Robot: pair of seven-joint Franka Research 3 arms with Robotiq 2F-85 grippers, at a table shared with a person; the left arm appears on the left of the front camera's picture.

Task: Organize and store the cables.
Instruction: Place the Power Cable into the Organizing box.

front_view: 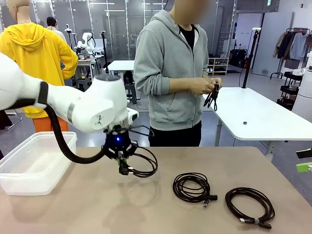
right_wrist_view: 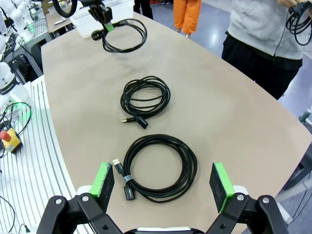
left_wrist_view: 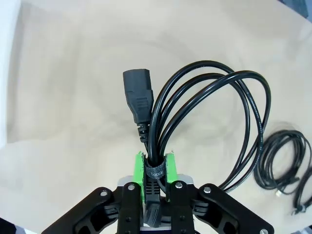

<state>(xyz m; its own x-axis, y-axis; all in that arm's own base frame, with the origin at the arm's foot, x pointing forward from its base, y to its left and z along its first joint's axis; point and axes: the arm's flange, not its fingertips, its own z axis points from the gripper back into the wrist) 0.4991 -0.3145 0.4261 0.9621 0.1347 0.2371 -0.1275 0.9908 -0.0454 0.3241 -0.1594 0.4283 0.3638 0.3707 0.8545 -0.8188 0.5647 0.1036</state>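
My left gripper (front_view: 124, 167) hangs above the table's left half, shut on the banded neck of a black coiled cable (front_view: 144, 163). In the left wrist view the green pads (left_wrist_view: 140, 171) pinch that band, and the cable's loops (left_wrist_view: 214, 105) and plug (left_wrist_view: 137, 95) dangle beyond them. Two more coiled cables lie on the table: one at the middle (front_view: 191, 186) and one at the right (front_view: 249, 204). My right gripper (right_wrist_view: 162, 183) is open to the right of the nearer coil (right_wrist_view: 161, 168), with the other coil (right_wrist_view: 145, 95) farther on. The person holds another cable (front_view: 212, 97) in both hands.
A clear plastic bin (front_view: 36, 161) stands at the table's left edge, just left of my left gripper. The person stands at the far side of the table. A white table (front_view: 258, 114) is behind on the right.
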